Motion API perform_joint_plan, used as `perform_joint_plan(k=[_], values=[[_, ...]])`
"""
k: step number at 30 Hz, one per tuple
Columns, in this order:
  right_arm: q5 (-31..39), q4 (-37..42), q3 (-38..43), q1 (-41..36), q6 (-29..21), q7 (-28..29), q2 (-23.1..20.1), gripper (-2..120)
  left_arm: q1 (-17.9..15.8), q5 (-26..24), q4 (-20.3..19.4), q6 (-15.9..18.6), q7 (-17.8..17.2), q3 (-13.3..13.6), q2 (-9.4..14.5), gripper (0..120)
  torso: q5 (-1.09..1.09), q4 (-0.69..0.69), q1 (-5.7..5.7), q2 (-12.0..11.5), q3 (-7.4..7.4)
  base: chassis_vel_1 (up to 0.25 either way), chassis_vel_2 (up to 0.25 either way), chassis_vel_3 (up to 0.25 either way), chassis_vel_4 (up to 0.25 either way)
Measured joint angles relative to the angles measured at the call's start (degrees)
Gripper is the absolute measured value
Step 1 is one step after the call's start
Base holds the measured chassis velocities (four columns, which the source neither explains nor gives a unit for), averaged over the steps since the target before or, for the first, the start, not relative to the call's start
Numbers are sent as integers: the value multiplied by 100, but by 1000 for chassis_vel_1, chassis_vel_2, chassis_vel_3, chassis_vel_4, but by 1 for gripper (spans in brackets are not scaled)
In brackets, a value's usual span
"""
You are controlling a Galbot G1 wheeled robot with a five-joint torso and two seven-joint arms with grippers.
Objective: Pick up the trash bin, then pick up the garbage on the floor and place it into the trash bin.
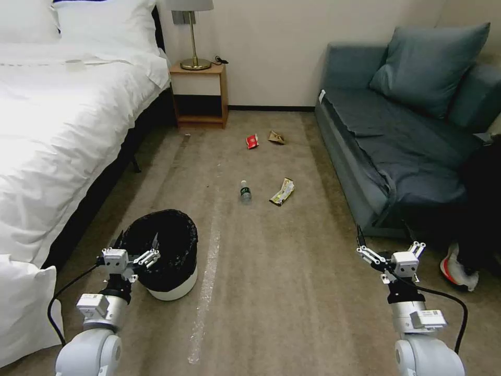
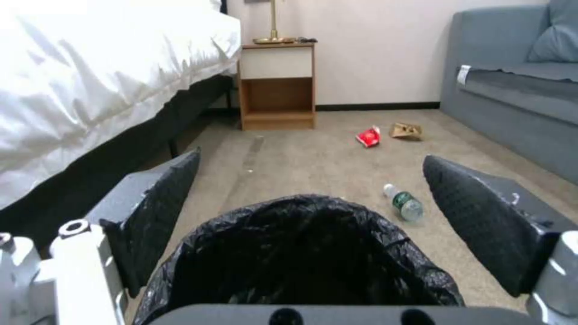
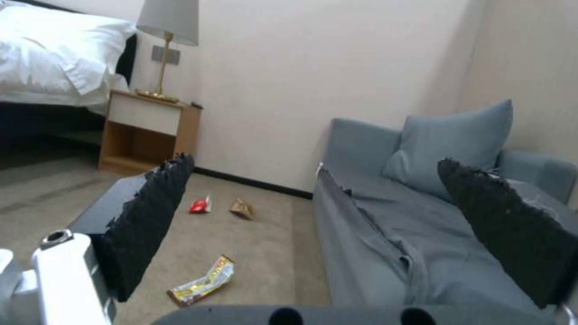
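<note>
Bin pickup, approach stage: left gripper [image 1: 136,244] hovers at the near rim of the trash bin [image 1: 168,249], jaws apart, nothing held.
Bin stands upright, mouth up; next move likely needs one finger inside the rim. Beyond the bin: bottle [image 1: 245,192], neck pointing away. Right gripper [image 1: 383,242] idle, jaws apart.

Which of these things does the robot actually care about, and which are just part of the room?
Job: bin, bottle, yellow wrapper, red packet, brown paper.
Just there: bed, nightstand, lamp, sofa, film strip.
</note>
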Motion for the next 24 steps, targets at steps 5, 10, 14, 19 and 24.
perform_joint_plan(k=[5, 10, 14, 19, 24], values=[[-2, -19, -5, 6, 0, 0, 14, 100, -2, -4, 20, -15, -30, -5, -11, 99, 0, 0, 0, 0, 0, 0, 0, 0, 0], [1, -43, 3, 5, 20, 16, 18, 100, 3, -94, 27, 52, -254, 5, -32, 98, 0, 0, 0, 0, 0, 0, 0, 0, 0], [-1, -44, 6, -4, 25, 50, 34, 100, -31, -520, -34, 547, -834, 50, -74, 99, 0, 0, 0, 0, 0, 0, 0, 0, 0], [-37, -37, 6, -31, 25, 88, 47, 100, -142, -896, -46, 1096, -1666, 32, -111, 99, -1, 0, 0, 0, 0, 0, 0, 0, 0], [-48, -18, 23, -62, 67, 92, 60, 100, -322, -1740, 56, 1532, -2592, -91, -17, 100, 0, 0, 0, 0, 0, 0, 0, 0, 0]])
